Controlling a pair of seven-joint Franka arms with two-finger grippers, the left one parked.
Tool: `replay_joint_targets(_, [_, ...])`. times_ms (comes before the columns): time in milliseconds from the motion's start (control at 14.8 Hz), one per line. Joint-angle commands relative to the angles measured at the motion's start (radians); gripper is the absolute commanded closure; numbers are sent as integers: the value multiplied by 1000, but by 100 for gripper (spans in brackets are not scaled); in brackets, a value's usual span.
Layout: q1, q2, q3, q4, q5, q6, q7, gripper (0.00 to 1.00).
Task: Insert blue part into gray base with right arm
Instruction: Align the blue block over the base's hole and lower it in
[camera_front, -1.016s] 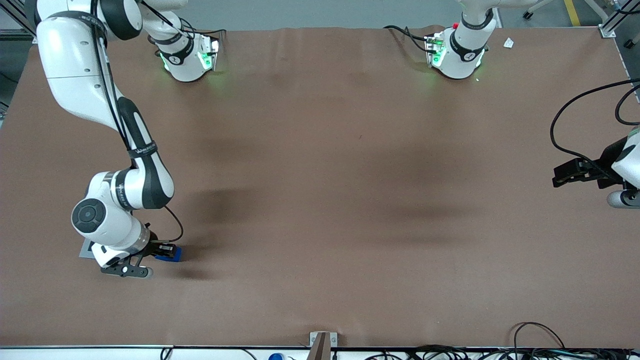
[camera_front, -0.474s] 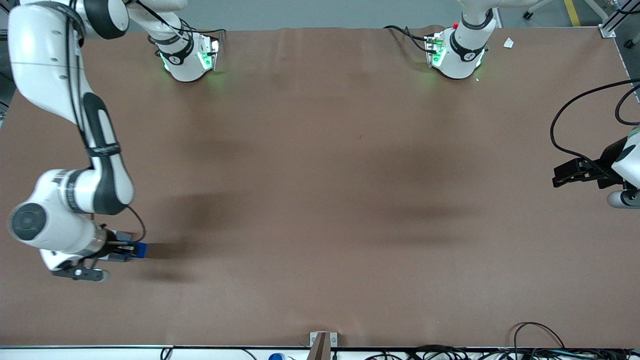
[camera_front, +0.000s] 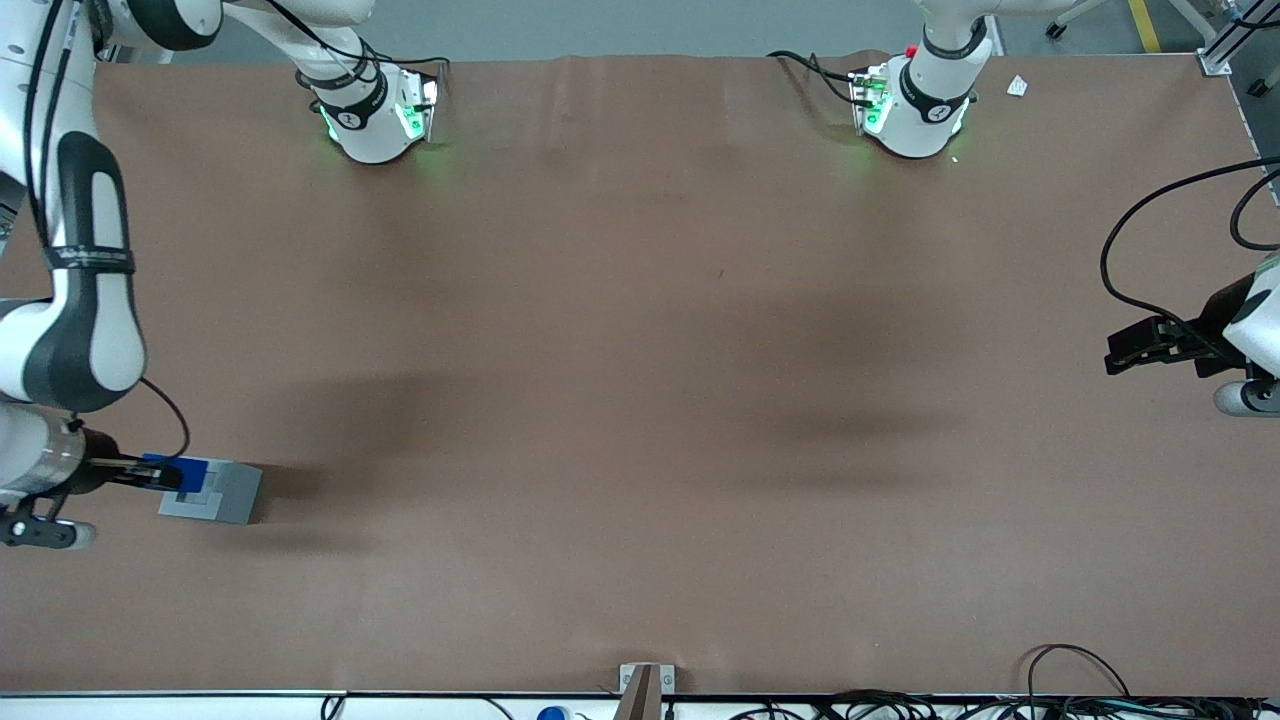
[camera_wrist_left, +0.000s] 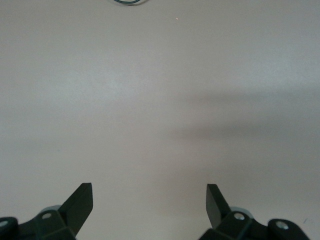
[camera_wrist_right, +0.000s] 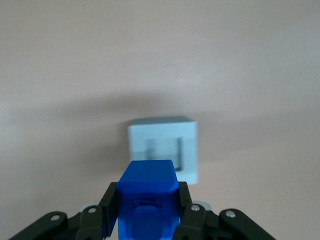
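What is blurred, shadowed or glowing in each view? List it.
Right wrist view: the gray base is smeared while the blue part gripped in the pincer close to it looks crisper. Front view: soft dark shadows on the table, green glow at the arm bases. Left wrist view: two faint shadow bands.

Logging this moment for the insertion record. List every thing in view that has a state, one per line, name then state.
gripper: shut on the blue part, held above the table at the working arm's end.
blue part: gripped and lifted, over the edge of the gray base, not yet inserted.
gray base: resting on the table, its square recess facing up and empty.
right arm: reaching down over the gray base.
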Motion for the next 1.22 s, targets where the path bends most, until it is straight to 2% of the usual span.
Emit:
replay_joint_targets(0, [-31, 37, 19, 4, 4, 58, -24, 100])
replay_joint_targets(677, [-31, 81, 22, 1, 14, 91, -50, 100])
replay_joint_targets(1151, [-39, 78, 24, 3, 19, 52, -75, 100])
